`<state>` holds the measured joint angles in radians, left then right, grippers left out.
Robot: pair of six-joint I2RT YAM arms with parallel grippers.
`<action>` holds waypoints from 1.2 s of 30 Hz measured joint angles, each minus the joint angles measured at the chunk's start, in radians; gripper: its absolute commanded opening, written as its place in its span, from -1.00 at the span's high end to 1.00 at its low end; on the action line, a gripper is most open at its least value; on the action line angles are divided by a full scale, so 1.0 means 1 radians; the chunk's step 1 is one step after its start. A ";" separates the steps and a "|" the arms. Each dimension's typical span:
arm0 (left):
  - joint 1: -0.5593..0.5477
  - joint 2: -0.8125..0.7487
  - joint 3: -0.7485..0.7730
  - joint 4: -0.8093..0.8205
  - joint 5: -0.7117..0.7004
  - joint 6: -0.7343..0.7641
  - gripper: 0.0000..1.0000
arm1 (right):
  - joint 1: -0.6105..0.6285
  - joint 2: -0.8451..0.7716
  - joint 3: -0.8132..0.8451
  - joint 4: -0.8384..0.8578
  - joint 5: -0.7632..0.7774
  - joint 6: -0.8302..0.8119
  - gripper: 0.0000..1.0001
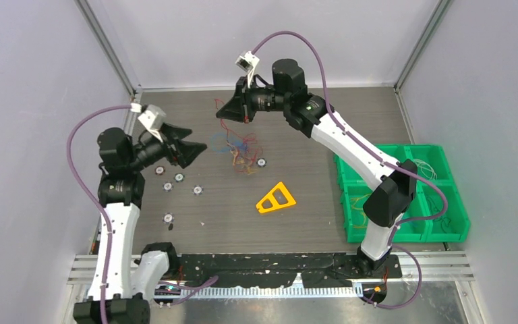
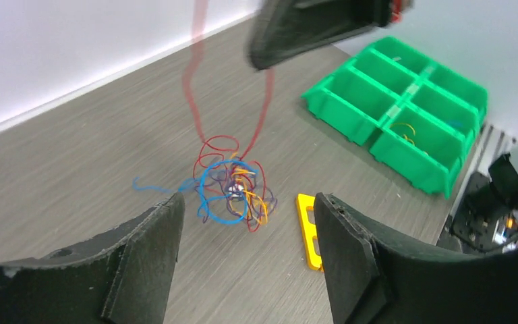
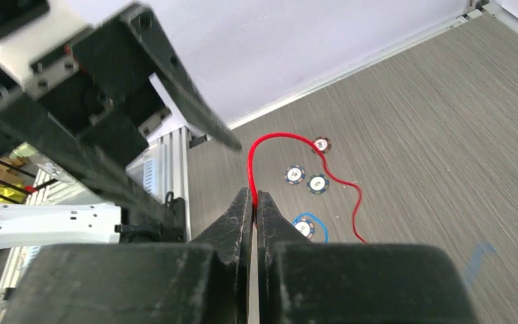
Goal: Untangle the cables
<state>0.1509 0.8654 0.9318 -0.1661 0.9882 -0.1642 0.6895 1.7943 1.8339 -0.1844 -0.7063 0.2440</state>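
The cables (image 1: 238, 147) hang as a small tangle of red, blue, orange and purple wires over the table's middle, also in the left wrist view (image 2: 233, 191). My right gripper (image 1: 233, 110) hovers above the tangle's far left side. It is shut (image 3: 253, 197) on a loop of red wire (image 3: 251, 165) that rises from the bunch (image 2: 192, 94). A blue wire (image 3: 315, 219) passes in front of a chip in the right wrist view. My left gripper (image 1: 199, 143) is open and empty (image 2: 248, 200), raised left of the tangle and pointing at it.
A yellow plastic triangle (image 1: 276, 198) lies right of and nearer than the tangle (image 2: 306, 231). Green bins (image 1: 405, 196) holding a few wires stand at the right (image 2: 405, 115). Several poker chips (image 1: 179, 177) lie at the left (image 3: 307, 179), one (image 1: 261, 162) below the tangle.
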 measured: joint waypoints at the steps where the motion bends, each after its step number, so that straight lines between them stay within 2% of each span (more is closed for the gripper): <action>1: -0.047 -0.007 -0.006 0.009 -0.012 0.027 -0.39 | 0.001 0.000 0.003 0.005 -0.002 0.010 0.89; 4: -0.198 0.014 -0.009 0.021 -0.093 0.111 -0.40 | 0.002 0.000 0.004 0.027 -0.007 0.043 0.89; 8: -0.332 0.117 0.025 0.028 -0.190 0.192 -0.31 | 0.002 -0.003 0.001 0.051 -0.011 0.080 0.89; 13: -0.423 0.262 0.034 0.043 -0.277 0.257 0.19 | 0.002 -0.024 -0.002 0.073 -0.014 0.118 0.89; 14: -0.431 0.269 0.014 0.043 -0.298 0.273 0.23 | 0.002 -0.031 -0.002 0.077 -0.014 0.123 0.89; 17: -0.421 0.255 -0.090 0.044 -0.340 0.299 0.30 | -0.006 -0.052 0.003 0.079 -0.014 0.131 0.89; 22: -0.333 0.172 -0.294 -0.003 -0.351 0.326 0.44 | -0.046 -0.058 0.085 0.079 -0.021 0.152 0.89; 31: -0.311 0.083 -0.417 -0.049 -0.421 0.432 0.54 | -0.179 -0.071 0.296 0.105 -0.019 0.178 0.89; 34: -0.277 0.106 -0.422 -0.075 -0.460 0.464 0.51 | -0.209 -0.084 0.306 0.118 -0.022 0.192 0.89; 36: -0.248 0.138 -0.412 -0.093 -0.483 0.486 0.42 | -0.222 -0.087 0.311 0.125 -0.027 0.206 0.89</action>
<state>-0.0971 1.0035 0.5194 -0.2596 0.5056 0.3222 0.4679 1.7077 2.1445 -0.0593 -0.7338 0.4496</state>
